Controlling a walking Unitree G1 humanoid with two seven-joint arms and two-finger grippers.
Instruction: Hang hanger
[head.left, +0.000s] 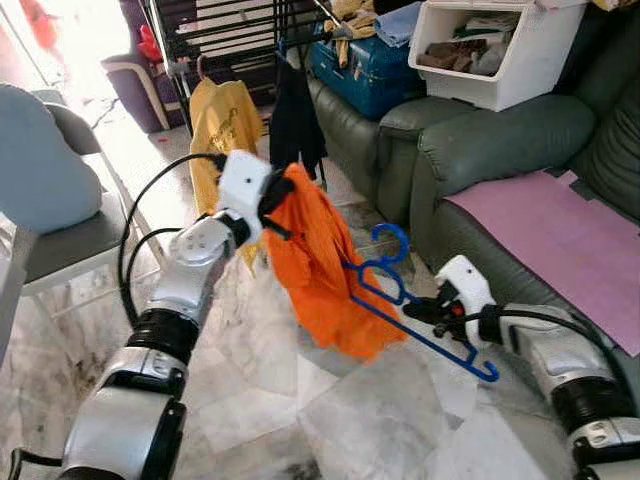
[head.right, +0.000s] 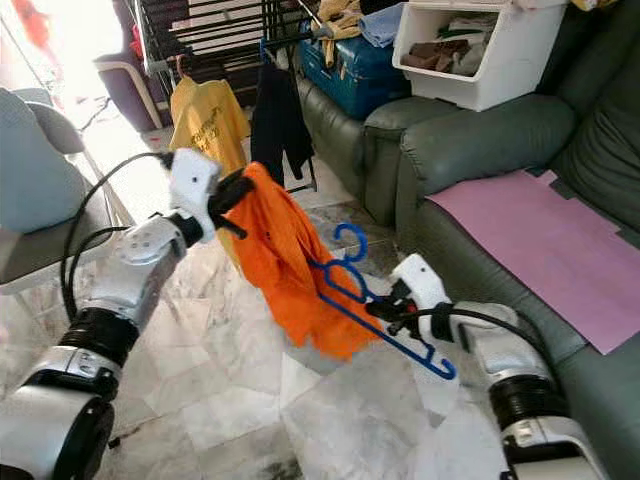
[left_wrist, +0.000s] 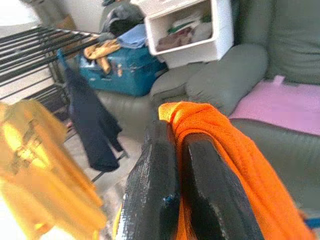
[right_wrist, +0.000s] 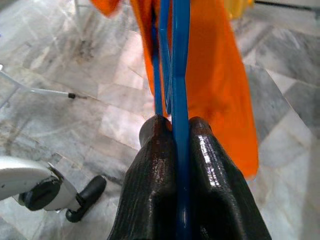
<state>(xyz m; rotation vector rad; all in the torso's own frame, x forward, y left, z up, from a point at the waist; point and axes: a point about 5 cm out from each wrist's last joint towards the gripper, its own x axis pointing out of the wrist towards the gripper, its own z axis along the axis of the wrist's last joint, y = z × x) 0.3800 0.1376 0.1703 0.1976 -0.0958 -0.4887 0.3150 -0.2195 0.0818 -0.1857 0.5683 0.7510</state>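
Rack (head.left: 215, 35) with yellow shirt (head.left: 225, 125) and dark garment (head.left: 296, 120) stands beyond sofa's (head.left: 480, 150) far end. Left gripper (head.left: 275, 205), raised before sofa, clenched on top of orange shirt (head.left: 325, 270). Blue hanger (head.left: 415, 310) half inside shirt, hook toward sofa. Right gripper (head.left: 425, 310), low beside sofa front, pinches hanger bar. White bin (head.left: 500, 50) on sofa arm.

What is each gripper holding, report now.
Left gripper: closed on the orange shirt.
Right gripper: closed on the blue hanger.
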